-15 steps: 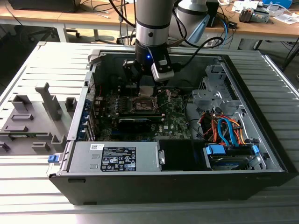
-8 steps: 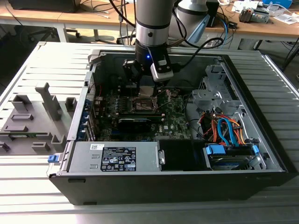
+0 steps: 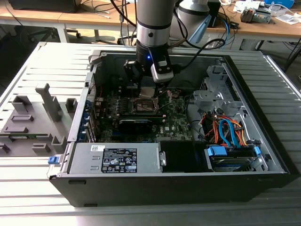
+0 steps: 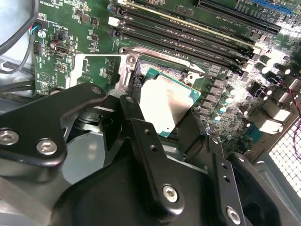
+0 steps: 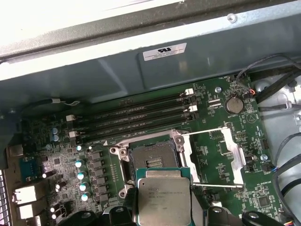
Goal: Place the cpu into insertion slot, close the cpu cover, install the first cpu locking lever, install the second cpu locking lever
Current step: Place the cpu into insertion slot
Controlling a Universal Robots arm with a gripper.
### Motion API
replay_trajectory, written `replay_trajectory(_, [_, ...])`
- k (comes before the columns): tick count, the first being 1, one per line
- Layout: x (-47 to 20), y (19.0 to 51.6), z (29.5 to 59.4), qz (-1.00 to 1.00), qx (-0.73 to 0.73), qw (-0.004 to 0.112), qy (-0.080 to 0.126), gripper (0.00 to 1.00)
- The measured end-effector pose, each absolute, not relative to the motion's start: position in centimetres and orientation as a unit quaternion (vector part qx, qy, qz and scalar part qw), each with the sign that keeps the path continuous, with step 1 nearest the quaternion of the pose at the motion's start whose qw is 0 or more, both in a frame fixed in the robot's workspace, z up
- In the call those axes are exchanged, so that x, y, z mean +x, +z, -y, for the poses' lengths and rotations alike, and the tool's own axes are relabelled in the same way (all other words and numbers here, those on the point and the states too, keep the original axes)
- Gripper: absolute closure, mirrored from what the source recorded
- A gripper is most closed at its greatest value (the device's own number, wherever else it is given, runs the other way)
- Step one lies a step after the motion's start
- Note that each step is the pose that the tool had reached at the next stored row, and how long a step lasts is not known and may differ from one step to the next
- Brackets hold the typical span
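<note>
Pinches the chip (image 5: pixel 163 200) by two opposite edges between the gripper (image 4: pixel 160 113) fingers, holding it over the motherboard (image 5: pixel 263 141) just beside the open socket (image 5: pixel 153 155), unseated, inside the computer case (image 3: pixel 188 188).

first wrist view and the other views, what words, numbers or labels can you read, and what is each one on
No text can be quoted; every bit of print is too small or blurred to read.
white sticker on the case wall, first wrist view: a mark and small print, unreadable
cpu metal top: faint engraved lines, not legible
power supply label, exterior view: dense print and symbols, too small
motherboard: white printed markings, too small
</note>
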State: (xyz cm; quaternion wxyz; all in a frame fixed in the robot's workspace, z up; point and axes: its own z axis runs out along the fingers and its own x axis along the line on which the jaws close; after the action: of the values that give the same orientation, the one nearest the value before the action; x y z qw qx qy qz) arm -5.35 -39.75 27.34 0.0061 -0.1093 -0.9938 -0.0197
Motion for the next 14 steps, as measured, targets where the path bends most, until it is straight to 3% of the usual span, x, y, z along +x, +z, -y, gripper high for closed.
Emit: replay_trajectory(14, [-5.35,27.29,39.75,0.991,-0.135,0.005,-0.017,0.46])
